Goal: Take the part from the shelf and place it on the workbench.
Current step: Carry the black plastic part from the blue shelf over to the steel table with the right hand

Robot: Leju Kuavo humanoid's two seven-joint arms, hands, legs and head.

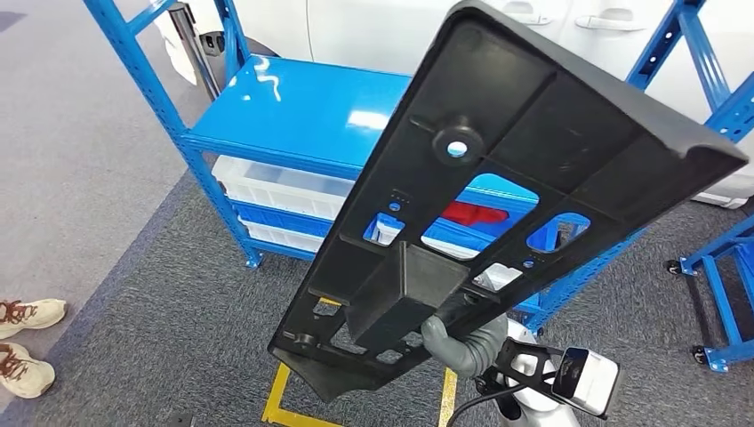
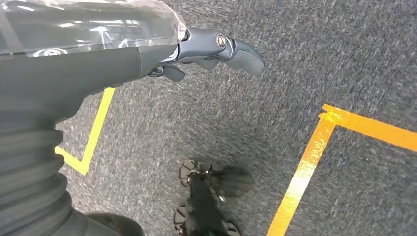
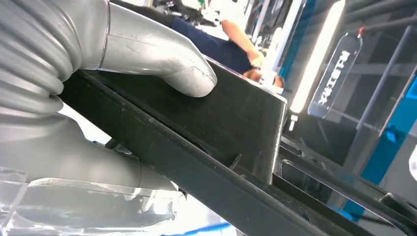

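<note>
Head view, nearest first: the right hand (image 1: 462, 342) comes up from the lower edge and grips a large black plastic panel (image 1: 498, 178) at its lower end, close to a raised box-shaped block on the panel's ribbed face. The panel is held up in the air, tilted, its long axis running from the lower middle of the picture up toward the upper right, with several cut-out openings and one round hole through which the shelf behind shows. In the right wrist view the grey thumb (image 3: 167, 66) presses flat on the black block of the panel (image 3: 236, 123), and the rest of the hand sits on the other side of the panel's edge, so the part is clamped between them. The left hand (image 2: 211, 51) hangs over grey carpet in the left wrist view, its fingers loosely extended with nothing in them. On the carpet below lie yellow tape lines (image 2: 305, 167). Further out in the head view, a pair of shoes (image 1: 22, 342) stands at the left edge on the floor. Beyond the panel stands a blue metal shelf (image 1: 302, 111) with a bare glossy top level, and white bins (image 1: 276, 187) on the level beneath. A second blue frame on castors (image 1: 720, 294) stands to the right, and white car bodywork (image 1: 373, 31) rises behind the shelf.
</note>
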